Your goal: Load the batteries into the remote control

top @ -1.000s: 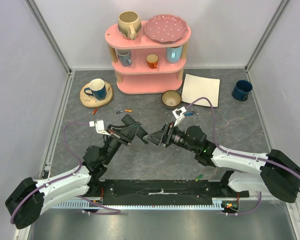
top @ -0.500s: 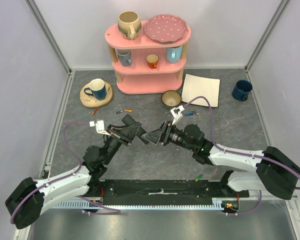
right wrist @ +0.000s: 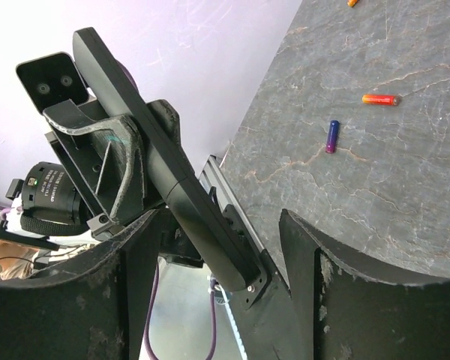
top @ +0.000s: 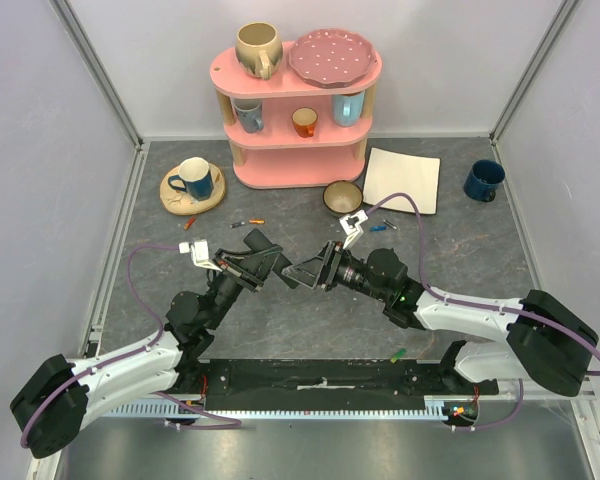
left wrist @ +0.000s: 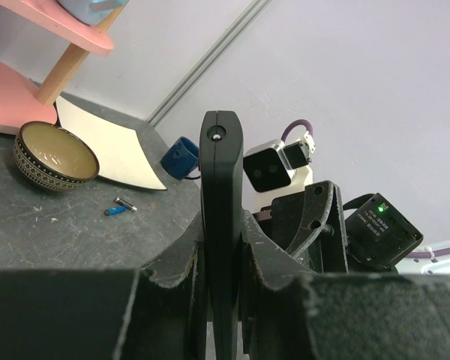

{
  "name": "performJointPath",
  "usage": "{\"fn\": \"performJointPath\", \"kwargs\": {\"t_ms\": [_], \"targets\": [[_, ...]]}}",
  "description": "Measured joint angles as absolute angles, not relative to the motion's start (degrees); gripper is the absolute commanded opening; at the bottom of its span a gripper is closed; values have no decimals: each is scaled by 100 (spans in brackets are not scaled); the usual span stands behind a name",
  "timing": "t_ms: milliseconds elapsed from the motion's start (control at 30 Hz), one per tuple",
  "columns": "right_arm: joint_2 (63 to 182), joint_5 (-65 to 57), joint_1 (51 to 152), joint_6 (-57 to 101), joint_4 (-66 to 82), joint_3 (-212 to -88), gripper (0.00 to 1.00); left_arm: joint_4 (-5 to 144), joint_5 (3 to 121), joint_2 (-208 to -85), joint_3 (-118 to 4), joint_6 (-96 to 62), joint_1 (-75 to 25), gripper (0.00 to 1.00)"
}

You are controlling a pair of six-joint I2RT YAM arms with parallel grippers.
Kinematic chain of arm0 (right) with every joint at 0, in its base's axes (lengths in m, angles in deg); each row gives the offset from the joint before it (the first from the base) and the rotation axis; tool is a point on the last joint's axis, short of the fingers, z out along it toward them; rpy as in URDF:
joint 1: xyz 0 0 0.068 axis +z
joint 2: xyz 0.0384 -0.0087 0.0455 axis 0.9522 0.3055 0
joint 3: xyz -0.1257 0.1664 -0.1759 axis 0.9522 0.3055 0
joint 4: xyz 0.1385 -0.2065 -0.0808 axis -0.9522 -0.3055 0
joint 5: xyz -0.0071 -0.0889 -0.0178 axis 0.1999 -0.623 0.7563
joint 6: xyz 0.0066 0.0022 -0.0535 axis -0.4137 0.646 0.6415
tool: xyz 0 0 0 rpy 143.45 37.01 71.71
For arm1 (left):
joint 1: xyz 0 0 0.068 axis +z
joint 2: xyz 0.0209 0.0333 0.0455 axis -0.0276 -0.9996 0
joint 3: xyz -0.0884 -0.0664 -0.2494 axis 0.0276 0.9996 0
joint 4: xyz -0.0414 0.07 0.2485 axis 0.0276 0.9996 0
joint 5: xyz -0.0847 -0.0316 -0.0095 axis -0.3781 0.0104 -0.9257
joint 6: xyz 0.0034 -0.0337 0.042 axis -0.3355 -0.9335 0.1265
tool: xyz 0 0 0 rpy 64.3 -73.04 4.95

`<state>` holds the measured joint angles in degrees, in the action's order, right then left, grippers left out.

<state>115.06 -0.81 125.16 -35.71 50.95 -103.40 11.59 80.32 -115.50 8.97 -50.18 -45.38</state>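
Handover in mid-air: your left gripper (left wrist: 221,253) pinches the remote (left wrist: 221,172) clear of the table (right wrist: 405,202); your right gripper (right wrist: 219,229) has edged closer in the last second, jaws narrowing yet spread either side of the remote's end, not visibly touching; batteries (right wrist: 380,99) lie loose on the table, none loaded; a second grip looks likely.

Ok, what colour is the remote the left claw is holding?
Plain black remote; clearest in the left wrist view.
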Motion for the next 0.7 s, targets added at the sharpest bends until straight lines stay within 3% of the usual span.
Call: {"fn": "performJointPath", "kwargs": {"t_ms": [367, 700], "targets": [[11591, -70, 12514, -3659, 5194, -10340, 57, 1187, 8030, -11550, 897, -5016, -4538, 2], [11595, -48, 12512, -3694, 5235, -10340, 53, 1203, 8032, -11548, 897, -5016, -4536, 2]]}}
